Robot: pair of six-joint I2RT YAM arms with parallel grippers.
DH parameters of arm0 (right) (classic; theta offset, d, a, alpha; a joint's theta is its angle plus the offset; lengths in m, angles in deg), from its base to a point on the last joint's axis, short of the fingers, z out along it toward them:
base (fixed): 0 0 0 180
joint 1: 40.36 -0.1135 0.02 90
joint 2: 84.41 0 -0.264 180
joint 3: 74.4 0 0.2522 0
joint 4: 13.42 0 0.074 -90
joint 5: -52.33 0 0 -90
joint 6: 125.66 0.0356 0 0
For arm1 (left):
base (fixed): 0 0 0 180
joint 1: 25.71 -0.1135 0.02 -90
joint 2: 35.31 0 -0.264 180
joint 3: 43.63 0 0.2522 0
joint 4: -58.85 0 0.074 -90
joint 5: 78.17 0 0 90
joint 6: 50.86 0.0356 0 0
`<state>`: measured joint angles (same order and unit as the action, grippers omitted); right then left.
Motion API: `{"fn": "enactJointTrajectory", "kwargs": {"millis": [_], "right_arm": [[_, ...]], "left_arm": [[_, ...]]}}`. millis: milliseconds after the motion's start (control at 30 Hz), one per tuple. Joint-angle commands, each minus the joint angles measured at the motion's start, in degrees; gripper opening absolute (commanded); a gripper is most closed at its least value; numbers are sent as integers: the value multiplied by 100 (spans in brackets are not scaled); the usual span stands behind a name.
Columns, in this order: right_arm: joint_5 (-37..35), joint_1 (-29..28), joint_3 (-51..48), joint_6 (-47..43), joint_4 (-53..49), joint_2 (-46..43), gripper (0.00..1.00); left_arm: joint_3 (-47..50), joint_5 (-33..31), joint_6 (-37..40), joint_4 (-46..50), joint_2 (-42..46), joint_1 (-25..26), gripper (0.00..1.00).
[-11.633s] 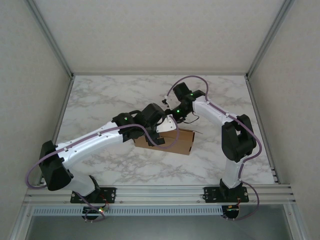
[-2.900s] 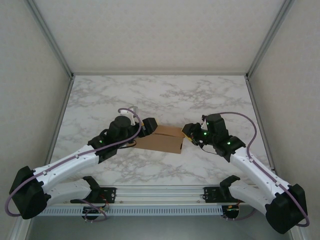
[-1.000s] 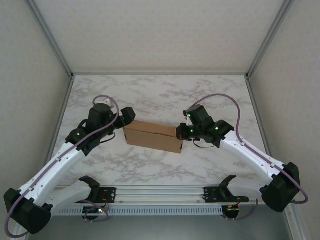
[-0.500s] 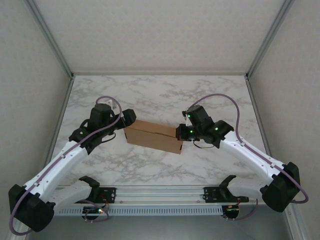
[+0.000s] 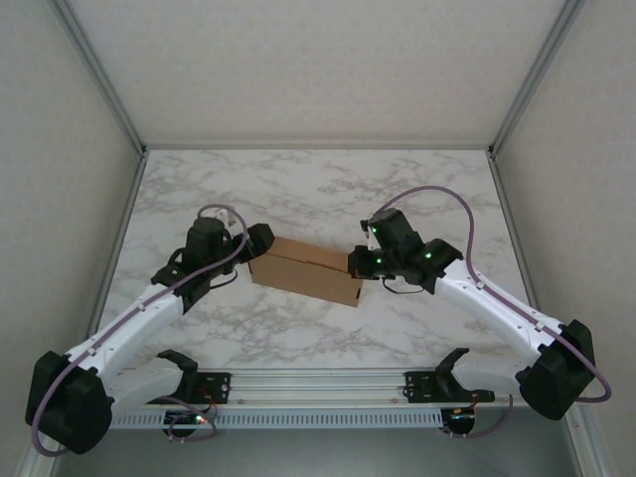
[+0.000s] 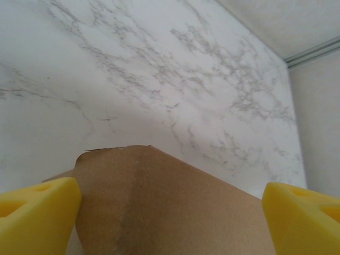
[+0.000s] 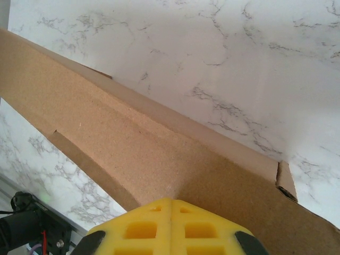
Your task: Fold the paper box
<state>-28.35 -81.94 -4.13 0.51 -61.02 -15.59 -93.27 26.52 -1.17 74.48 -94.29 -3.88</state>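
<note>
The left gripper (image 6: pixel 170 215) stands wide open: its yellow fingertips (image 6: pixel 37 211) sit at the two lower corners of the wrist view, with one end of the paper box (image 5: pixel 306 268) between them. The cardboard runs right up to the left-hand pad, but I cannot tell whether they touch. The right gripper (image 7: pixel 171 224) is closed with nothing in it. Its two yellow pads are pressed together along a thin seam, tips right against the brown cardboard at the box's other end. From above, the arms reach in from either side, one gripper at each short end. The box is closed up – a plain, shallow brown rectangle lying flat near the middle of the white marble table (image 5: pixel 298 189), skewed so its left end lies farther from the arm bases.
</note>
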Motion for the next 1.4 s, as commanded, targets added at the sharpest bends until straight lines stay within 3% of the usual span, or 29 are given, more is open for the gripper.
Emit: {"fn": "enactJointTrajectory", "kwargs": {"millis": [0, 233, 433, 567, 633, 733, 900, 1000, 1133, 1367], "right_arm": [[75, -82, -149, -158, -472, 287, 1], [-258, -84, 131, -461, -832, 260, 7], [-258, -80, 616, -944, -1106, 338, 21], [-324, -78, 1159, -1364, -1375, 295, 39], [-399, -86, 1515, -1605, -1547, 300, 58], [-361, -85, 1986, -1997, -1707, 419, 67], [-428, -87, 2296, -2989, -1561, 693, 65], [-51, -94, 1924, -4324, -970, 478, 65], [-238, -450, 1604, -6142, -602, 286, 66], [-567, -588, 1628, -7479, -674, 631, 68]], "left_arm": [[423, 761, -543, -227, 137, 32, 88], [43, 64, -326, 843, 746, 15, 86], [-506, -492, -139, 1690, 964, 15, 89], [-854, -938, 124, 2053, 1077, 15, 93], [-1035, -1135, 278, 2203, 1077, 13, 94], [-1221, -1358, 436, 2339, 1047, 6, 95], [-1351, -1698, 593, 2391, 1086, 6, 96], [-1362, -1952, 671, 2372, 1125, 6, 96], [-1343, -2152, 752, 2259, 1184, 9, 95], [-1083, -1867, 1278, 1713, 1589, 24, 91]]}}
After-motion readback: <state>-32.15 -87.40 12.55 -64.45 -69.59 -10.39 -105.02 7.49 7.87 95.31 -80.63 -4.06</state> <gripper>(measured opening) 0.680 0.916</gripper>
